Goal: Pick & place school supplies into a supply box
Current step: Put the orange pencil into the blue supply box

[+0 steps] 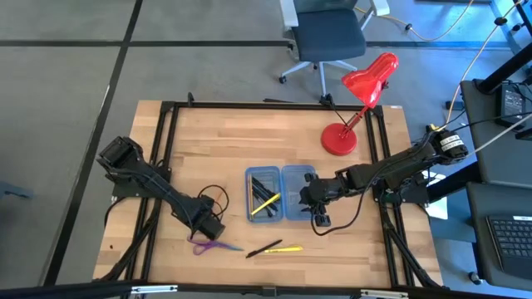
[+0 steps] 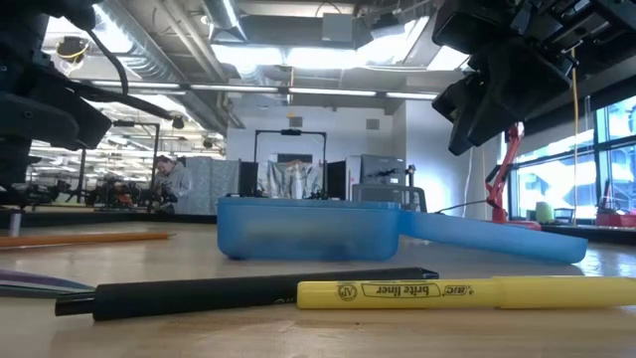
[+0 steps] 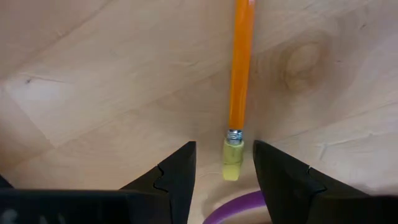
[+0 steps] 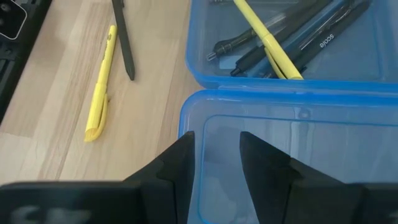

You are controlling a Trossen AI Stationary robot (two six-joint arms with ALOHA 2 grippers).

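The supply box [image 1: 281, 193] lies open at the table's middle. Its left half [image 4: 292, 37] holds several pens and a yellow marker, and its right half [image 4: 298, 162] is bare. A black pen [image 2: 248, 292] and a yellow highlighter [image 2: 467, 291] lie near the front edge. My left gripper [image 3: 224, 149] is open, low over an orange pencil [image 3: 241, 68]. Its fingers stand on either side of the pencil's eraser end [image 3: 232, 163] without touching it, and the purple scissors [image 1: 208, 245] lie just beside. My right gripper [image 4: 216, 140] is open and raised over the bare half's near corner.
A red desk lamp [image 1: 357, 100] stands at the table's far right, its base [image 1: 339, 139] on the wood. Black frame rails [image 1: 166, 166] run along the table's sides. Bare wood lies left of the box and along the far side. An office chair [image 1: 328, 37] stands beyond the table.
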